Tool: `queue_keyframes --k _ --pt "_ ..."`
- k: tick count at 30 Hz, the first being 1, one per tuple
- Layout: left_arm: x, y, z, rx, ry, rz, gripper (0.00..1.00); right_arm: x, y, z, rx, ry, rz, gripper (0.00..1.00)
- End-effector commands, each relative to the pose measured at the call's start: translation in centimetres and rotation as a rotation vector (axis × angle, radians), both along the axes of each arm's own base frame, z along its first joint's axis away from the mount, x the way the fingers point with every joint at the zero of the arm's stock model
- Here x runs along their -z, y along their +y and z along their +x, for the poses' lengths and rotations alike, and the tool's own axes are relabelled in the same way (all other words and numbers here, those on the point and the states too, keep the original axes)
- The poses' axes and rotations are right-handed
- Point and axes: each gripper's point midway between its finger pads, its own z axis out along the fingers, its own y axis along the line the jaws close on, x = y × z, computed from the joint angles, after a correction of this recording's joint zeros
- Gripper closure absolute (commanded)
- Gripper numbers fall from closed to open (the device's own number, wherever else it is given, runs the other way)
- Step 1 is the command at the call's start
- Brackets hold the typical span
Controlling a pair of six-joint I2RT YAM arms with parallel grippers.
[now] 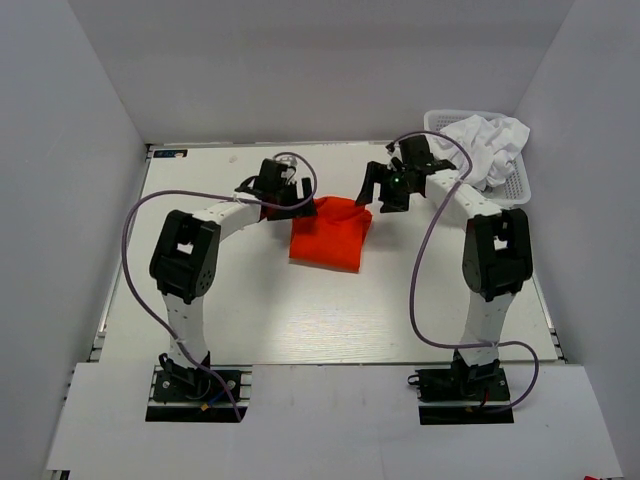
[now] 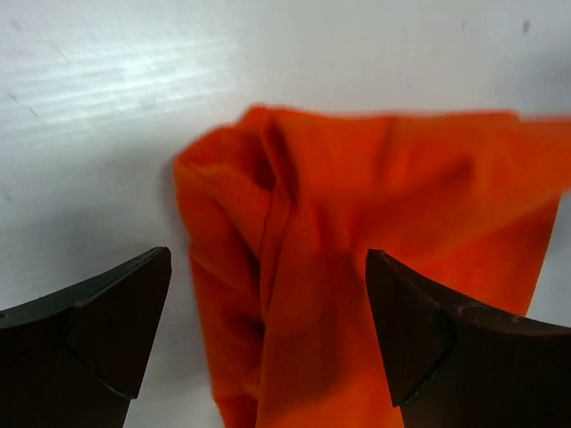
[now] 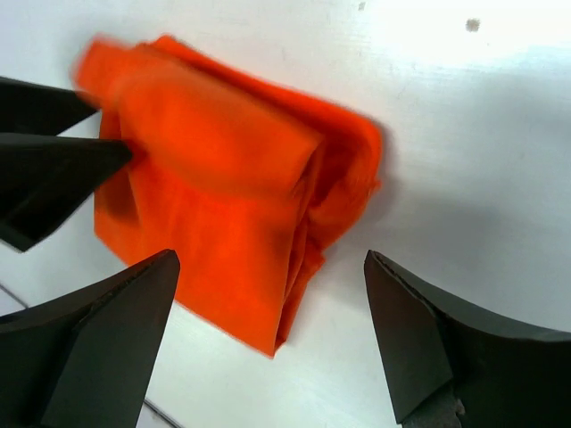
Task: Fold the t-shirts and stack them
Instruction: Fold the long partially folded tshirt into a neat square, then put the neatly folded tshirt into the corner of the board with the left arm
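The left gripper [image 2: 268, 259] was spread wide, its two dark fingers [image 2: 98, 339] reaching in from the bottom corners of the view. Between and beyond them an orange-red t-shirt [image 2: 375, 205] lay on the white counter [image 2: 107, 107]. Its left side was bunched into thick creased folds, while smoother cloth ran off to the right, slightly blurred. One fingertip stood over bare counter just beside the bunched edge and the other overlapped the cloth; whether either touched could not be told.
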Motion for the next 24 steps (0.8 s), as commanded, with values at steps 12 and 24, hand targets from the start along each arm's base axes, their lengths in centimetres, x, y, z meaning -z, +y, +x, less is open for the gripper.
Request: queue_keyframes --k 12,24 --pt "1.6 -1.8 -1.3 0.126 -0.044 -0.043 0.20 -2.5 -0.1 -3.7 -0.033 -0.057 0.074 0.10" --pt "1.7 8.2 3.8 -0.211 -0.037 0.353 1.00 -3.0 -1.1 -3.9 0.001 -0.090 0.057 0.10"
